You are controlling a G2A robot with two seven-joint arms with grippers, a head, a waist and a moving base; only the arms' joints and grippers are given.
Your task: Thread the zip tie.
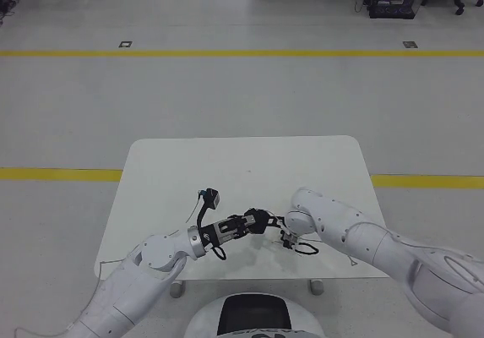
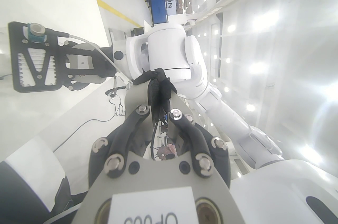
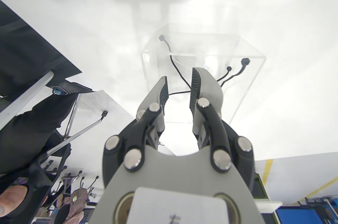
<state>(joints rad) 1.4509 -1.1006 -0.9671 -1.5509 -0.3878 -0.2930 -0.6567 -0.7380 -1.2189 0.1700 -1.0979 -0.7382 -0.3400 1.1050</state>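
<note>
Threading is judged in hand: the zip tie (image 2: 154,127) is gripped by the closed left fingers (image 2: 154,90), toward 6 o'clock on the counter (image 1: 225,160); the right fingers (image 3: 203,85), at 4 o'clock of them, are partly open. Next, careful tip-to-head alignment is called for

One table (image 1: 165,160), two grippers (image 2: 158,78) (image 3: 179,76), one clear box (image 3: 250,72), three zip ties (image 3: 161,37)

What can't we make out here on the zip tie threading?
Left wrist view: tie at left end effector tips is a dark blur; head, tail indistinguishable.
Top view: tie too small, lost where arms meet.
Right wrist view: ties inside or behind clear box? Right end effector partly covers one.
</note>
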